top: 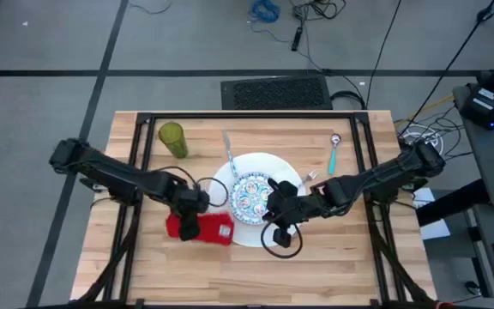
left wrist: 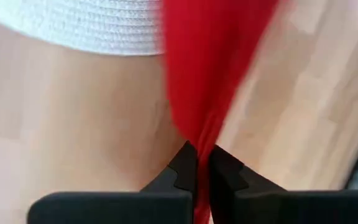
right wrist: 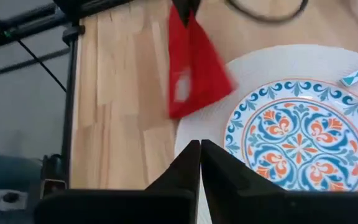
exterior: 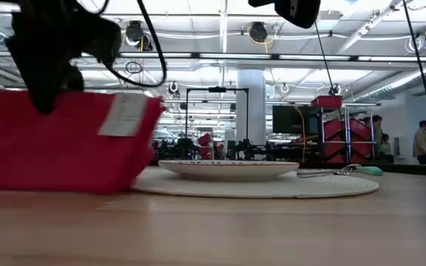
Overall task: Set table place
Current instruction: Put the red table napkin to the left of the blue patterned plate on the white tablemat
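A lab: open hall, ceiling lights (exterior: pixel 257 31), floor cables (top: pixel 264 12).

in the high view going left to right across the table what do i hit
tumbler → left gripper shut on the red napkin → knife → patterned plate on the white placemat → right gripper, shut → spoon

Red napkin (right wrist: pixel 194 68) hangs beside the patterned plate (right wrist: pixel 297 137).
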`<action>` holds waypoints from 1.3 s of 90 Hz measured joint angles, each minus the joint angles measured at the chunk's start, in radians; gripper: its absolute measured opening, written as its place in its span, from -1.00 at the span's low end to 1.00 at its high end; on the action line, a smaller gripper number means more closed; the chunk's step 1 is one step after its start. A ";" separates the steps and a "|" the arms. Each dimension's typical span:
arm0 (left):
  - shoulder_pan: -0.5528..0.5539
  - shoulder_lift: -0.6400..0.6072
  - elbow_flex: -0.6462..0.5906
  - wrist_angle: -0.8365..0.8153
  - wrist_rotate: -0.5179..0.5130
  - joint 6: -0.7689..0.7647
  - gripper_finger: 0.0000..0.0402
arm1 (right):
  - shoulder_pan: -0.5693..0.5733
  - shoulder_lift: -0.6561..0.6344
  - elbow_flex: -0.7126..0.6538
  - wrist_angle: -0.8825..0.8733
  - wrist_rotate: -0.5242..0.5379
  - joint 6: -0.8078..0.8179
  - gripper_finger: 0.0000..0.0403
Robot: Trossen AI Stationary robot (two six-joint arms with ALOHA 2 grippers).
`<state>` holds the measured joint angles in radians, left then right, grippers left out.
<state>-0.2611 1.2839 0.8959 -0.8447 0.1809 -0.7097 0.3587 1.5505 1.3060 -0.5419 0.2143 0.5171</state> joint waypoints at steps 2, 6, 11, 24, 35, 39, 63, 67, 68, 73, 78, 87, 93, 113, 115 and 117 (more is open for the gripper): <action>0.000 -0.016 0.000 -0.006 -0.005 -0.026 -1.00 | -0.001 0.000 0.000 -0.003 0.000 -0.010 -1.00; 0.001 -0.044 0.000 -0.019 -0.024 -0.089 -1.00 | -0.004 0.000 0.000 -0.009 0.000 -0.026 -1.00; 0.001 -0.073 0.000 -0.023 -0.053 -0.160 -1.00 | -0.008 0.000 0.000 -0.023 0.000 -0.041 -1.00; -0.002 -0.118 -0.005 -0.033 -0.185 -0.359 -1.00 | -0.023 0.000 0.000 -0.048 0.000 -0.095 -1.00; -0.013 -0.132 -0.026 -0.062 -0.310 -0.526 -1.00 | -0.032 0.000 0.000 -0.076 0.000 -0.134 -1.00; -0.019 -0.132 -0.027 -0.067 -0.365 -0.582 -1.00 | -0.033 0.000 0.000 -0.095 0.000 -0.146 -1.00; -0.021 -0.165 -0.026 0.097 -0.764 -0.720 -1.00 | -0.043 0.000 0.000 -0.151 -0.002 -0.225 -1.00; -0.023 -0.168 -0.026 0.128 -0.798 -0.715 -1.00 | -0.050 0.000 0.000 -0.151 -0.002 -0.226 -1.00; -0.023 -0.169 -0.026 0.130 -0.799 -0.714 -1.00 | -0.052 0.000 0.000 -0.151 -0.002 -0.226 -1.00; -0.030 -0.159 -0.032 0.131 -0.796 -0.707 -1.00 | -0.062 0.000 0.000 -0.151 -0.002 -0.219 -1.00; -0.038 -0.139 -0.059 0.114 -0.772 -0.738 -1.00 | -0.073 0.000 0.000 -0.151 -0.002 -0.211 -1.00; -0.058 -0.105 -0.151 0.119 -0.718 -0.835 -1.00 | -0.086 0.000 0.000 -0.154 -0.004 -0.202 -1.00; -0.068 -0.101 -0.219 0.144 -0.660 -0.907 -1.00 | -0.090 0.000 0.000 -0.162 -0.004 -0.198 -1.00; -0.089 -0.102 -0.390 0.378 -0.535 -1.064 -1.00 | -0.090 0.000 0.000 -0.168 -0.006 -0.189 -1.00; -0.089 -0.101 -0.399 0.401 -0.524 -1.063 -1.00 | -0.090 0.000 0.000 -0.168 -0.005 -0.189 -1.00; -0.089 -0.101 -0.407 0.417 -0.517 -1.062 -1.00 | -0.090 0.000 0.000 -0.167 -0.005 -0.189 -1.00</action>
<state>-0.3500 1.1828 0.4887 -0.4277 -0.3362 -1.7718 0.2684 1.5509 1.3060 -0.7087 0.2089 0.3279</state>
